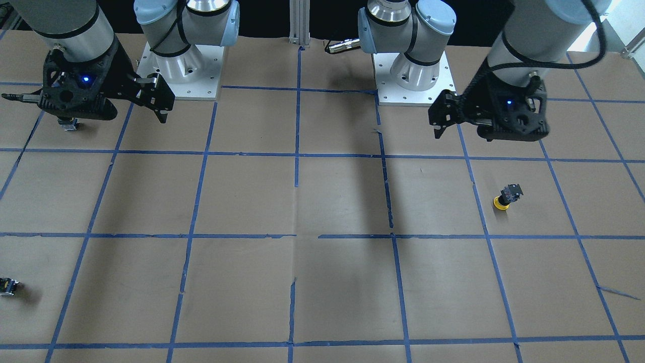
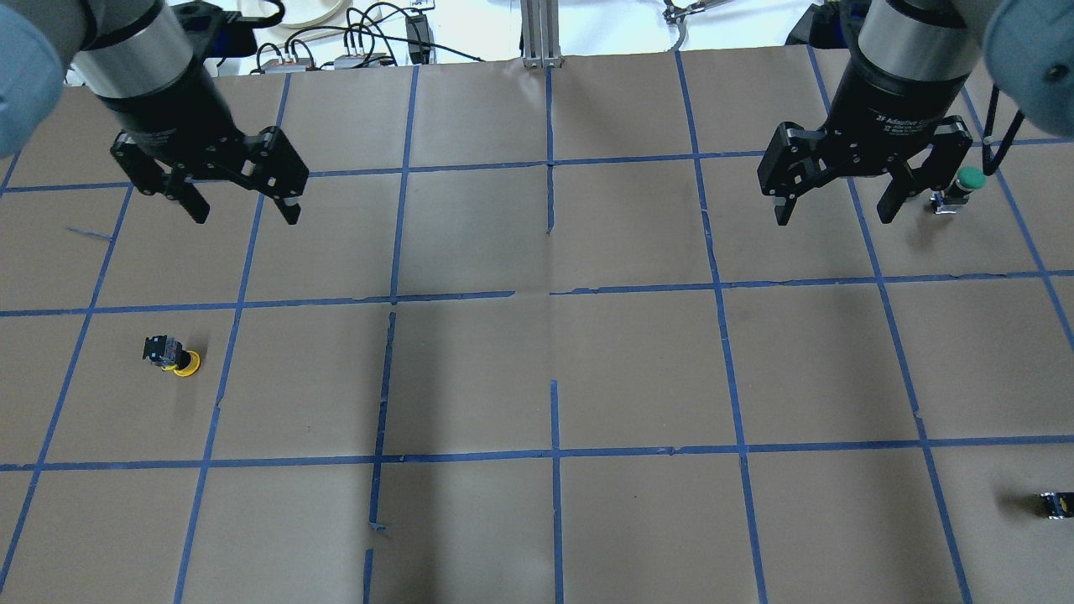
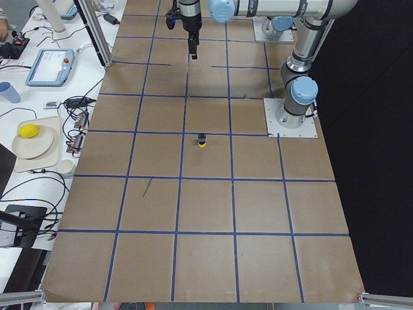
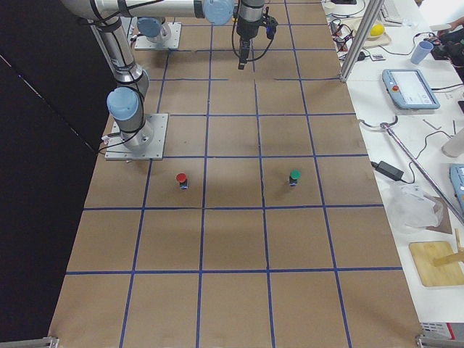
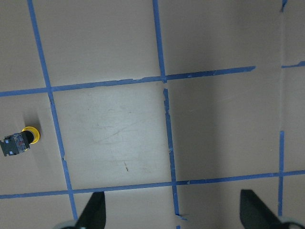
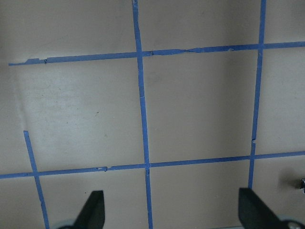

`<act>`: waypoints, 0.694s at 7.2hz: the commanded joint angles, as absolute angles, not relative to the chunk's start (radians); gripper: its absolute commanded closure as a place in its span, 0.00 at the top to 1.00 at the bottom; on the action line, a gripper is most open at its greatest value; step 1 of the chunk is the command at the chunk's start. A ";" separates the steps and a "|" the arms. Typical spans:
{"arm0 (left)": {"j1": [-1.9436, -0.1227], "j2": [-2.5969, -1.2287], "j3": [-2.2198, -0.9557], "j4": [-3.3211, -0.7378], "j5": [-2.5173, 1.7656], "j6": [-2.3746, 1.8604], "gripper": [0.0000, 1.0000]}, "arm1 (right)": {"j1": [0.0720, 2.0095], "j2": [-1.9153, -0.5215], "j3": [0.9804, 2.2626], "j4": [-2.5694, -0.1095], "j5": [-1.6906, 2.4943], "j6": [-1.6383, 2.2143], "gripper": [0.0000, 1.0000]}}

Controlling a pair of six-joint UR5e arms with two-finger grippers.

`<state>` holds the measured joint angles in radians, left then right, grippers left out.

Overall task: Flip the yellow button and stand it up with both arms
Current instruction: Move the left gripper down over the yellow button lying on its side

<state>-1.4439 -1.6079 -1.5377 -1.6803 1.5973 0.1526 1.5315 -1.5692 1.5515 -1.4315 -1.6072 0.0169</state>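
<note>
The yellow button (image 2: pixel 172 354) stands on the brown paper on my left side, yellow cap down. It also shows in the front view (image 1: pixel 506 196), the left side view (image 3: pixel 202 140) and at the left edge of the left wrist view (image 5: pixel 19 140). My left gripper (image 2: pixel 243 211) hangs open and empty well above the table, apart from the button; it shows in the front view (image 1: pixel 439 128) too. My right gripper (image 2: pixel 835 214) hangs open and empty on the far right side.
A green-capped button (image 2: pixel 961 189) stands just right of my right gripper. A red-capped button (image 4: pixel 181 179) stands nearer the right base. A small dark block with a yellow spot (image 2: pixel 1053 503) lies at the near right edge. Blue tape lines grid the paper.
</note>
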 commanded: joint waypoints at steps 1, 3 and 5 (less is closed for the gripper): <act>-1.272 -1.592 -1.595 -1.684 1.598 0.195 1.00 | 1.528 -1.571 1.551 -1.427 -1.609 0.017 1.00; -1.180 -1.609 -1.623 -1.669 1.592 0.332 1.00 | 1.531 -1.574 1.529 -1.433 -1.618 0.017 1.00; -1.119 -1.621 -1.713 -1.512 1.591 0.435 1.00 | 1.529 -1.568 1.546 -1.430 -1.617 -0.011 1.00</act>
<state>-1.1569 -1.6150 -1.6580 -1.6032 1.5909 0.3846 1.5303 -1.5718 1.5385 -1.4295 -1.6186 0.0080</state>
